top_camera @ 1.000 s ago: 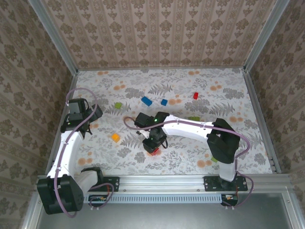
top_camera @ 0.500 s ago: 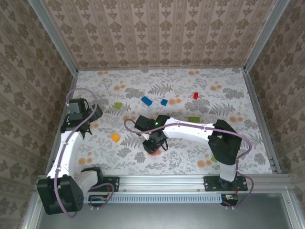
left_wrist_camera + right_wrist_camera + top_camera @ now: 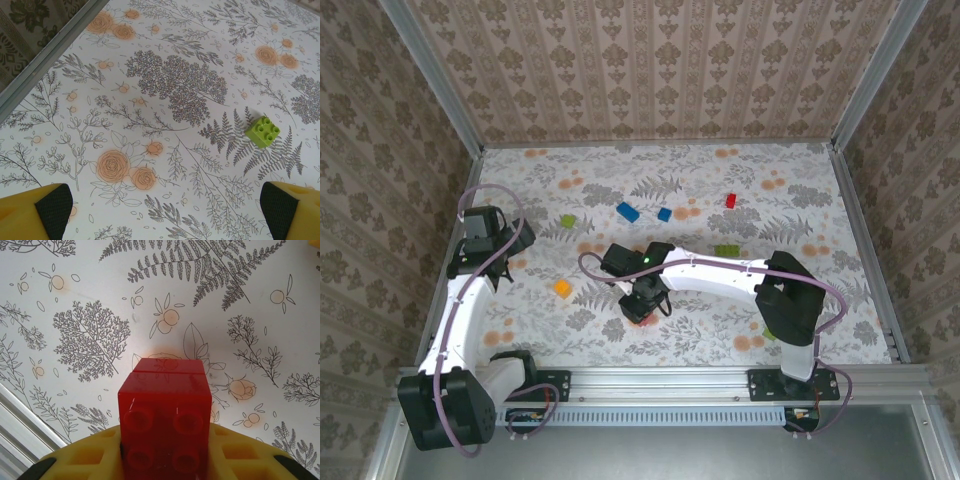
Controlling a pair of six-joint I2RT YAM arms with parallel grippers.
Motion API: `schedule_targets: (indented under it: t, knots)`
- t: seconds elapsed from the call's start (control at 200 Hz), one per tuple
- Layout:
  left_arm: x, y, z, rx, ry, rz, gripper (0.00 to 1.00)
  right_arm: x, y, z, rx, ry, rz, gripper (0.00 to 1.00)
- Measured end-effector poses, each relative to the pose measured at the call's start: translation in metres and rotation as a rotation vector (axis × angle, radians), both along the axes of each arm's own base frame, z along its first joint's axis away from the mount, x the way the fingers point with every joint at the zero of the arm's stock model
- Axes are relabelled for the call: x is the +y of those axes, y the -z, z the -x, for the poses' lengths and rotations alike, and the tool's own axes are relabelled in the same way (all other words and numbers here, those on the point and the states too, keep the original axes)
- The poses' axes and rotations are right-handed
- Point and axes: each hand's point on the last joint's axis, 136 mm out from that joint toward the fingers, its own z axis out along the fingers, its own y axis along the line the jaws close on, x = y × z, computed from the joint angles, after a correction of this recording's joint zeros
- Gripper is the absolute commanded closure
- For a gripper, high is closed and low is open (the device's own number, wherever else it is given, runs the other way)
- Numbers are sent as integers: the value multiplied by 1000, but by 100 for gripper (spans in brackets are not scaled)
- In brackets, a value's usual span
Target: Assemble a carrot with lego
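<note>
A red lego brick [image 3: 165,410], studs facing the camera and a seam across its far end, sits between the yellow fingers [image 3: 80,457] of my right gripper [image 3: 165,460], which is shut on it. From above, that gripper [image 3: 642,303] holds the red brick [image 3: 642,317] low over the mat, about midway across. My left gripper [image 3: 505,243] hovers at the left side, open, with nothing between its fingertips [image 3: 50,210]. A lime green brick [image 3: 262,131] lies ahead of it to the right. An orange brick [image 3: 562,288] lies between the two grippers.
Loose on the flowered mat are a green brick [image 3: 567,221], two blue bricks [image 3: 627,211] [image 3: 664,214], a small red brick [image 3: 730,200] and a green oblong brick [image 3: 727,250]. A metal frame rail [image 3: 45,57] borders the mat on the left.
My right gripper has lowered slightly, still holding the red brick. The left arm has not moved.
</note>
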Motion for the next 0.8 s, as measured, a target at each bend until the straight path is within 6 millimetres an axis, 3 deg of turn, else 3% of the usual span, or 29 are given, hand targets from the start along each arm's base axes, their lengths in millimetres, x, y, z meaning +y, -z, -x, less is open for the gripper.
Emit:
schedule_targets:
  t: [0.455, 0.8]
  knots:
    - [0, 0, 0, 0, 0, 0, 0, -11, -3, 5, -3, -152, 74, 65]
    - [0, 0, 0, 0, 0, 0, 0, -14, 0, 9, 4, -195, 75, 54]
